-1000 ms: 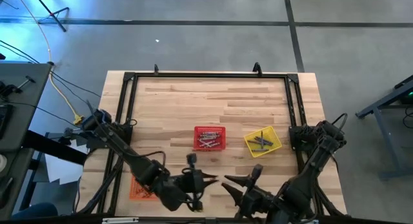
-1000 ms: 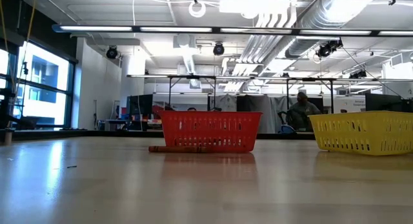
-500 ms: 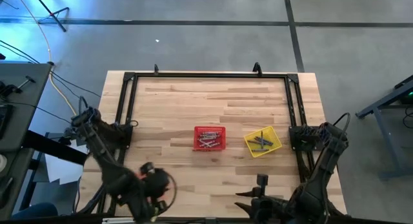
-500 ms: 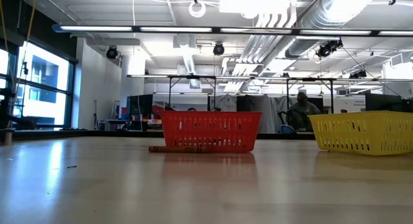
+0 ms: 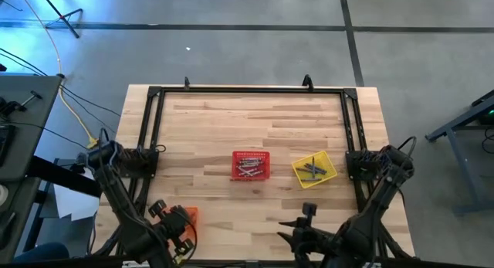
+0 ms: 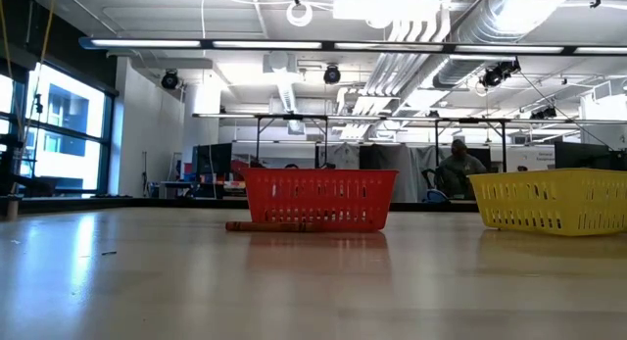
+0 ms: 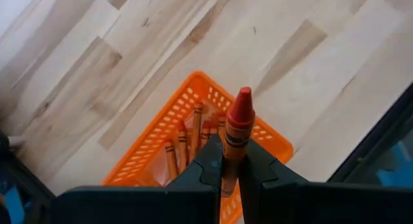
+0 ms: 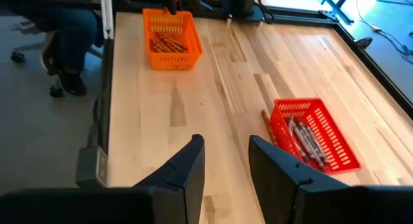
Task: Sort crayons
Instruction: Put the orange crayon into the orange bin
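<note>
Left gripper (image 7: pixel 230 175) has its fingers pinched on an orange-red crayon (image 7: pixel 237 124), which stands tip-outward between them. It hangs directly above the orange basket (image 7: pixel 268 139), which sits near the table's front left corner and already holds several crayons of the same colour. In the high view this gripper (image 5: pixel 174 225) covers most of that basket, with only an orange edge (image 5: pixel 191 213) showing beside it.

Right gripper (image 8: pixel 226 161) waits high over the front of the table (image 5: pixel 231 129) with its fingers spread and nothing between them; from above it shows near the front edge (image 5: pixel 307 222).

At mid-table stands the red basket (image 5: pixel 251 165), with grey sticks inside, and to its right the yellow basket (image 5: pixel 314 168), with darker bluish-grey ones. One loose crayon (image 6: pixel 269 225) lies on the wood against the red basket's near side, also seen from the right wrist (image 8: pixel 265 119).

By my reading the step in hand is the drop: an orange-red crayon carried to its matching basket and not yet let go. The next move calls for opening the fingers while the crayon is over the basket's mouth, perhaps lowering a little first so it does not bounce out. After that, the stray crayon by the red basket looks like the likely remaining pick.
</note>
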`<state>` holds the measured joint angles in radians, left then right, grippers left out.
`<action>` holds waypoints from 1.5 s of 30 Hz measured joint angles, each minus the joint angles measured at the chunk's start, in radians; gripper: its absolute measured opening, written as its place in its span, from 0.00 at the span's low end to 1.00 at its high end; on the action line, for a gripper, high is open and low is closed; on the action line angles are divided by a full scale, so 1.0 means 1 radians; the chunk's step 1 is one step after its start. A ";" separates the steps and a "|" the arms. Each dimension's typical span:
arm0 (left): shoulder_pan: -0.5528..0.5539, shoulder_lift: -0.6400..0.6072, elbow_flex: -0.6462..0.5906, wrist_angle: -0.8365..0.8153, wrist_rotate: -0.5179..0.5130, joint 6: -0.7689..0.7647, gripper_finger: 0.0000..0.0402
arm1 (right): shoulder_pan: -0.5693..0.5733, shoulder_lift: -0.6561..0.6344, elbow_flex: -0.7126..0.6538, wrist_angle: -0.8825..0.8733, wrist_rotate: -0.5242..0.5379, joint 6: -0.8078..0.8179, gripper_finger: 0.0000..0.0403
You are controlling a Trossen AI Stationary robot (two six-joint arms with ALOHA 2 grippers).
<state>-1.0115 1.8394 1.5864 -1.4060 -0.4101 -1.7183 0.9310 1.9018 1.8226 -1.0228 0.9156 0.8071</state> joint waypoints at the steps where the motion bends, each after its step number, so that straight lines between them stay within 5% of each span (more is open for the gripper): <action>1: 0.000 0.014 0.000 0.004 0.010 -0.001 0.01 | -0.002 0.000 -0.007 0.002 0.000 0.000 0.28; 15: 0.007 0.192 0.000 0.015 0.063 -0.045 0.06 | -0.023 0.000 -0.124 0.093 0.045 0.005 0.28; 35: 0.071 0.185 0.009 0.009 0.095 0.100 0.23 | -0.048 0.001 -0.187 0.148 0.035 -0.003 0.28; 45: 0.190 0.155 0.171 0.021 -0.167 0.479 0.24 | -0.048 0.001 -0.187 0.133 0.034 -0.003 0.28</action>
<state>-0.8211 1.9942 1.7573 -1.3851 -0.5773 -1.2397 0.8829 1.9030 1.6356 -0.8902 0.9501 0.8038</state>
